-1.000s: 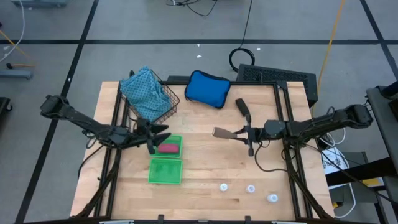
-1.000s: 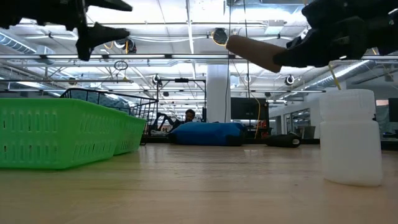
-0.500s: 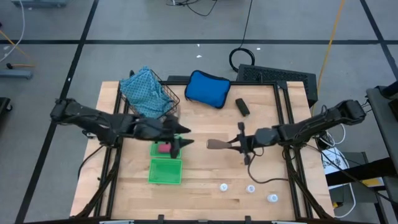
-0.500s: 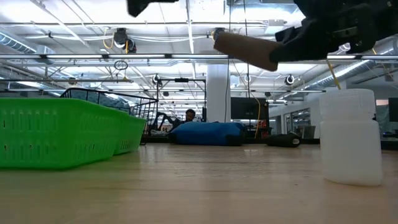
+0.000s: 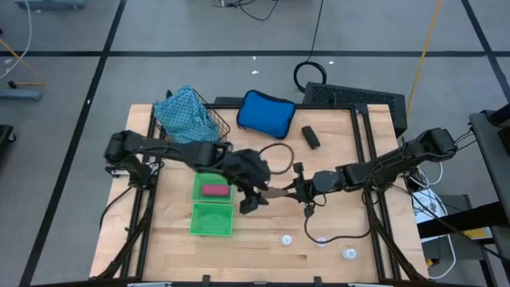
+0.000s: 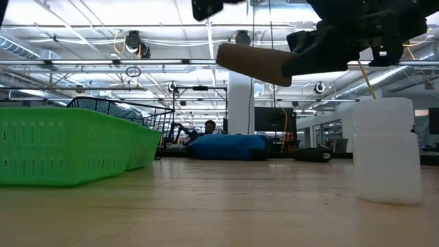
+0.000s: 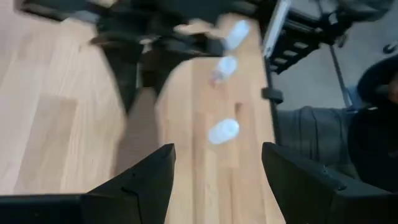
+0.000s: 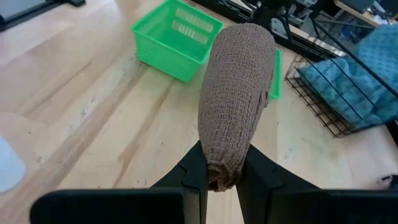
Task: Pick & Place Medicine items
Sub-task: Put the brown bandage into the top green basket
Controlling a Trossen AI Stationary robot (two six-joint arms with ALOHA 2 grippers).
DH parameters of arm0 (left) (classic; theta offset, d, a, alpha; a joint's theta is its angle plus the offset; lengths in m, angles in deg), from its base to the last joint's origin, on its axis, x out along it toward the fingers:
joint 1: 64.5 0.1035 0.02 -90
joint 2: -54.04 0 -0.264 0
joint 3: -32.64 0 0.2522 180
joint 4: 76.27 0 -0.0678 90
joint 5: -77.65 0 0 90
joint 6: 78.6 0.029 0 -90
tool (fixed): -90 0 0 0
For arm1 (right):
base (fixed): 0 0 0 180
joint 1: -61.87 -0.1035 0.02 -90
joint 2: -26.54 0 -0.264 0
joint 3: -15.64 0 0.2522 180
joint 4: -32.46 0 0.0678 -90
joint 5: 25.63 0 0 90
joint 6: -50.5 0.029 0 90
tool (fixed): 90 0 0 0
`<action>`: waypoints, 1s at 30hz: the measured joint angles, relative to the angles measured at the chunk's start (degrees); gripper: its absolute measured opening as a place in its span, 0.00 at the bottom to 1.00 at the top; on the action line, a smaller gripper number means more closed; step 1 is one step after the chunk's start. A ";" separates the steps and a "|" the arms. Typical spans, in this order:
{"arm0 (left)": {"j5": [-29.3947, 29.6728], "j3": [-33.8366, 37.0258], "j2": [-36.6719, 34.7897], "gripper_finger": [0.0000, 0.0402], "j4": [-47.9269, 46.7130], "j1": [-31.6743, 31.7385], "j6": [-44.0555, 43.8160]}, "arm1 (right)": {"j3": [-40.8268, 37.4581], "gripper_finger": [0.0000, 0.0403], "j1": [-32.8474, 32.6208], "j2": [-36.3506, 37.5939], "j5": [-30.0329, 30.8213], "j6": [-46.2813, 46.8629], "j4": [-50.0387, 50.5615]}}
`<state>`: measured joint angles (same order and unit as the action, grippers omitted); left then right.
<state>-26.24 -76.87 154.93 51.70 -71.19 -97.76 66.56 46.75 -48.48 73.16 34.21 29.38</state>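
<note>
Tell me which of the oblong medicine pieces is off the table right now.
The brown one, held in the right gripper's fingers. The pink one lies in a green basket, the black one on the table.

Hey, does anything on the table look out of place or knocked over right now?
Nothing looks spilled or damaged. The one loose end: the black oblong piece lies alone near the blue padded pouch, outside the green baskets. The right gripper holds the brown fabric-wrapped roll in mid-air beside the open left gripper.

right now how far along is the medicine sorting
Done: the pink piece lies in a green basket. In hand: the right pincer is shut on the brown roll, with the open left pincer close by. Left: the black piece and three white bottles on the table.
</note>
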 joint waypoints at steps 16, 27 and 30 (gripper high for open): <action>-4.09 -4.33 10.47 0.62 -5.17 4.10 2.51 | 0.70 0.11 0.00 -0.16 0.01 0.23 0.59; -4.00 -4.32 11.44 0.62 -4.77 4.90 2.14 | 0.60 0.11 0.00 -0.14 0.21 -0.92 0.32; -3.90 -4.34 11.85 0.62 -4.65 4.90 2.43 | 0.60 0.11 0.00 -0.14 0.20 -0.93 0.35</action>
<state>-30.13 -81.22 166.78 47.05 -66.29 -95.32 67.16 46.75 -48.62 73.36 33.29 29.73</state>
